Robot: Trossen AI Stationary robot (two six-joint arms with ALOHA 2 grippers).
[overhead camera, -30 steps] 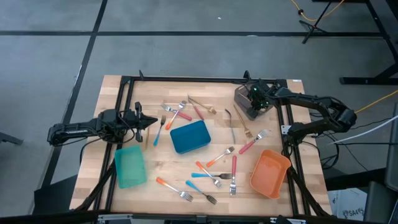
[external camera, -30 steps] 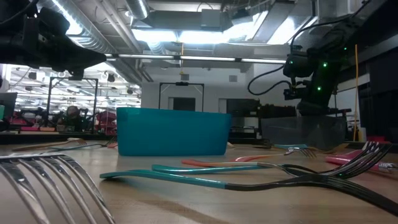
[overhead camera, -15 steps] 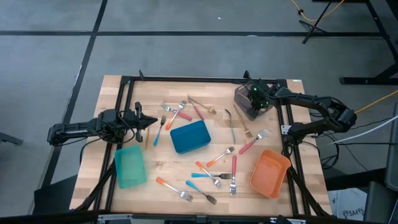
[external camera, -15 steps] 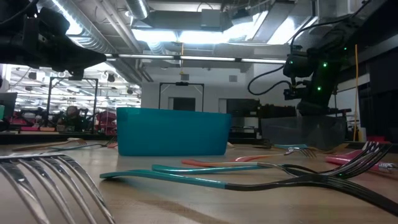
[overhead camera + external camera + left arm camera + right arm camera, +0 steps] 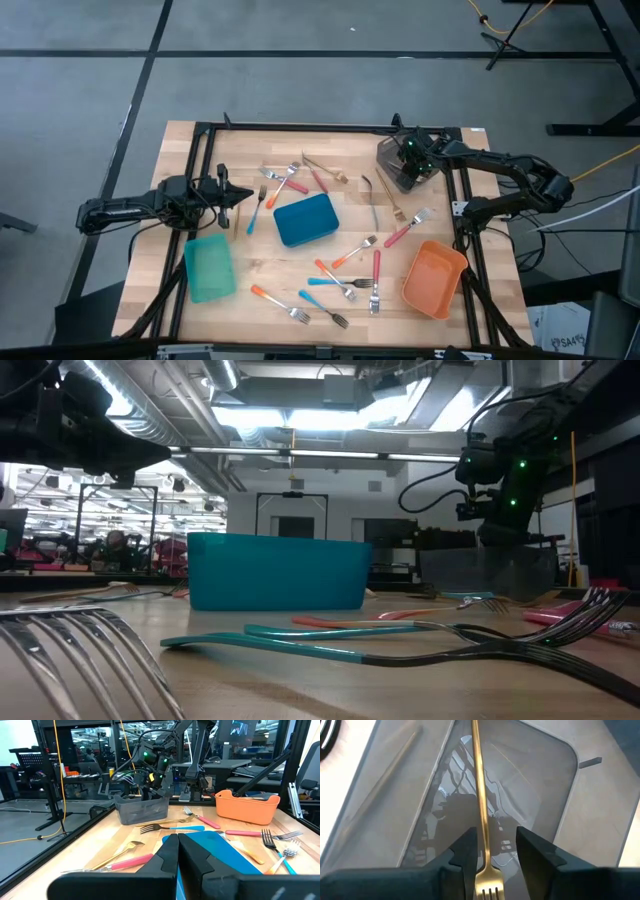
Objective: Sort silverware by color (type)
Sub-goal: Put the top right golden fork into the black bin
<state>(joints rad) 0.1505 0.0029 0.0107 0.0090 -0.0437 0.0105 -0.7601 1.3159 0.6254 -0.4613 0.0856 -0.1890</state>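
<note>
My right gripper (image 5: 492,855) hangs over the grey bin (image 5: 398,170) at the table's far right, pointing steeply down into it, fingers apart. A gold fork (image 5: 479,795) runs between them, its head near the fingers and its handle reaching away over the bin's floor. Other silverware lies scattered on the table: a pink-handled fork (image 5: 408,228), an orange-handled one (image 5: 352,250), a blue-handled one (image 5: 258,210) and gold pieces (image 5: 322,166). My left gripper (image 5: 177,842) waits shut and level at the table's left (image 5: 243,196), holding nothing. My right gripper's fingers stand apart on either side of the gold fork's neck (image 5: 483,865). The fork runs close along one finger (image 5: 467,852), and I cannot tell whether it touches that finger. The handle slants away into the grey bin.
A blue bin (image 5: 305,220) stands mid-table, a teal bin (image 5: 208,268) at the near left and an orange bin (image 5: 433,278) at the near right. A black frame (image 5: 330,128) borders the table. More forks lie near the front edge (image 5: 300,312).
</note>
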